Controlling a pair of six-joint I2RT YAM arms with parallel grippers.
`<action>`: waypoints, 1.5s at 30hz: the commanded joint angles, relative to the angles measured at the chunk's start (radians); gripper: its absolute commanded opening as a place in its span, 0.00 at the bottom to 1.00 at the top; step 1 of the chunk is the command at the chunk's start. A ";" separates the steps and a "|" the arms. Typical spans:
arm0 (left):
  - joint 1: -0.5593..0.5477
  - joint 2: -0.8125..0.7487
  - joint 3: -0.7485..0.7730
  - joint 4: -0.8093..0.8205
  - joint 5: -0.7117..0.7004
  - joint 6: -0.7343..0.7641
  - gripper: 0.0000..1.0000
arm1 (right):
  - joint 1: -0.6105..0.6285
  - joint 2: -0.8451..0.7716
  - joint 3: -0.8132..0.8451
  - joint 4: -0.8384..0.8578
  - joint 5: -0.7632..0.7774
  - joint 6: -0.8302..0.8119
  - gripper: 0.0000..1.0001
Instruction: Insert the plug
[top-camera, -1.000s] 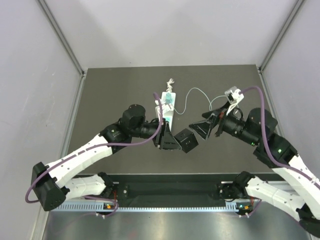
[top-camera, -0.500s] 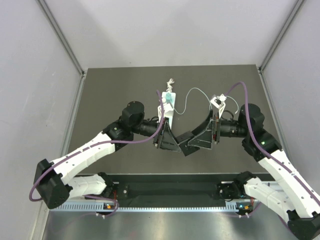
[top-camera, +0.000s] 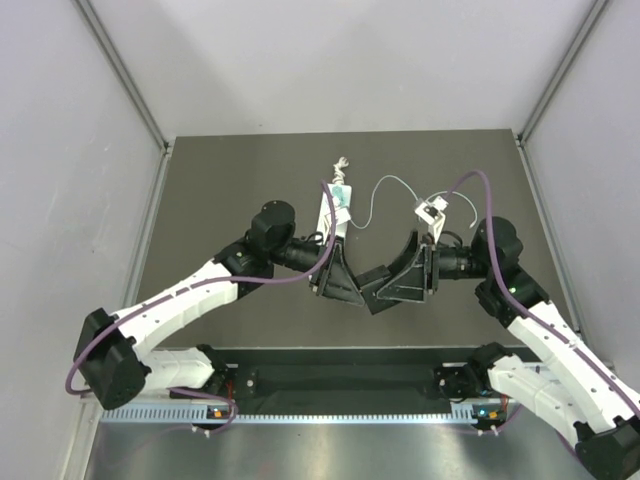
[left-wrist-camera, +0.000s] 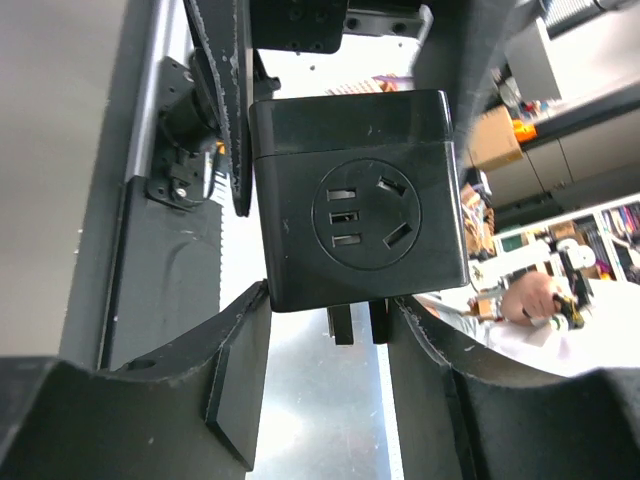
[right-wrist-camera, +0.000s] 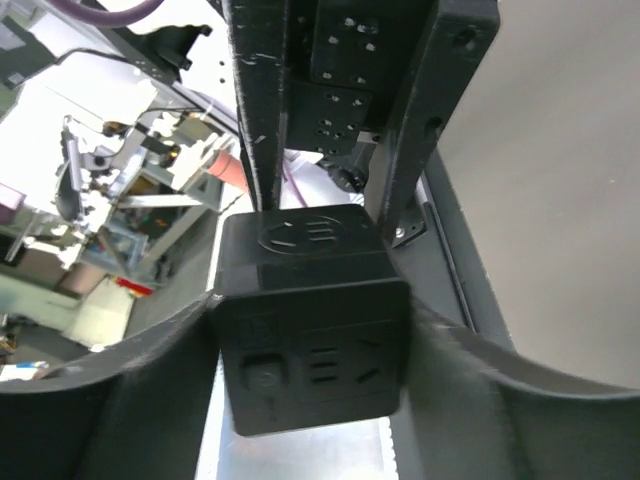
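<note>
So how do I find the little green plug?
Look at the dark grey table; near its far middle lies a long white power strip. At that strip's far end is the small teal-green boxy plug, the only green thing there, trailing a thin white cable.

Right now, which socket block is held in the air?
The black cube, gripped by the left gripper and right gripper; the white power strip lies flat.

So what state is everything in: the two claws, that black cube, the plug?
left gripper: shut on the black cube.
right gripper: shut on the black cube too.
black cube: held off the table between both grippers, prongs exposed.
plug: at the power strip's far end; inserted or not, cannot tell.
power strip: flat on the table.
cable: slack, curving across the table.
</note>
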 joint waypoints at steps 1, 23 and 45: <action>0.007 0.003 0.008 0.095 0.026 0.003 0.00 | -0.008 -0.022 -0.009 0.121 -0.043 0.060 0.60; 0.467 -0.166 -0.015 -0.424 -0.519 0.173 0.79 | -0.010 0.140 0.227 -0.366 0.543 -0.002 0.00; 0.482 -0.315 -0.031 -0.666 -1.121 0.242 0.77 | 0.318 0.968 1.047 -0.988 1.198 0.081 0.00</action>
